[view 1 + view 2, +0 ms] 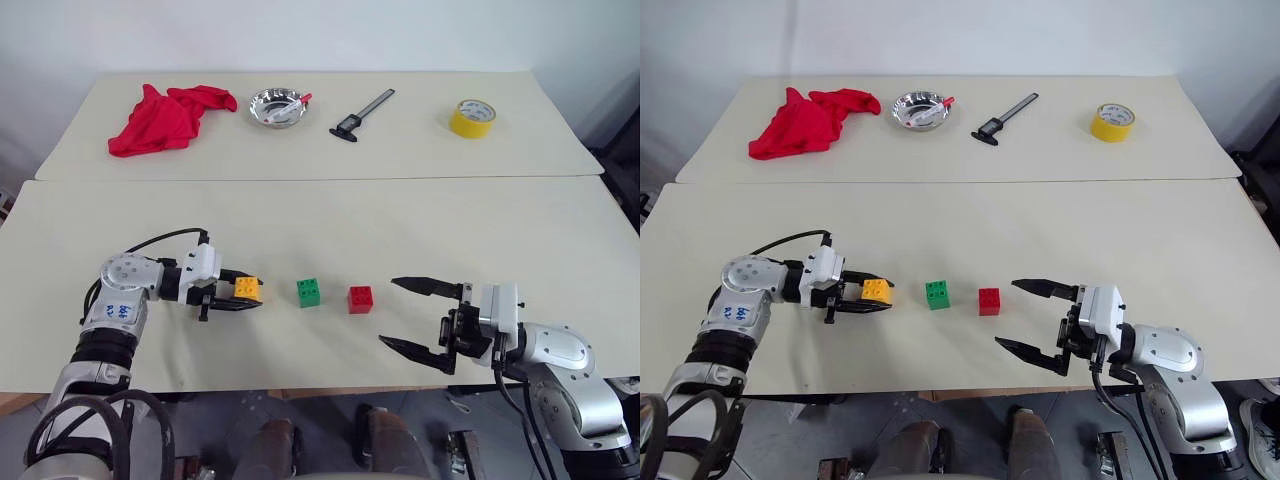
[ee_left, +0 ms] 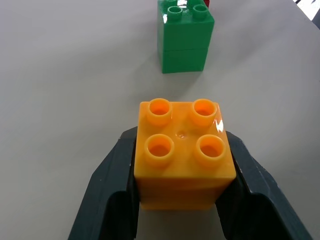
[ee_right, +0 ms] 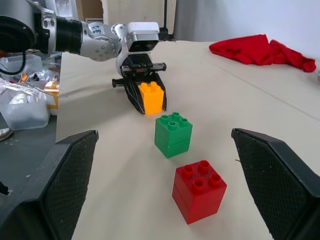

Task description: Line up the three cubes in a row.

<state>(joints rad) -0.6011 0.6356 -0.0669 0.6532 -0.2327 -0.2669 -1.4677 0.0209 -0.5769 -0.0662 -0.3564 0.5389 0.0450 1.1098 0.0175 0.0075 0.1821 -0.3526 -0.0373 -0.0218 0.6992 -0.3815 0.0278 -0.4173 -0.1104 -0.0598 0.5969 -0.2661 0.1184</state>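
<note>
Holding the orange-yellow studded plastic toy block [image 1: 247, 289] between its two black fingers, the left end effector [image 1: 240, 291] sat in the lower left of the left eye view, low over the pale desk [image 1: 320, 220]. Its fingers were pressed against the block's two sides, studs facing up, as the left wrist view showed plainly. Just to the right of it in the frame stood the green studded plastic block [image 1: 309, 292], and a little further right the red studded plastic block [image 1: 361, 299]; those two rested on the desk, apart from each other, roughly level across the picture. The right end effector [image 1: 415, 316] hung in the lower right, its fingers spread wide and pinching nothing, near the red block but not touching it.

The step in hand looked like the placing of the third block at the left end of the row. The next move probably called for setting the orange-yellow block down in line with the other two, at a matching gap from the green one, then spreading the fingers without nudging it sideways.
</note>
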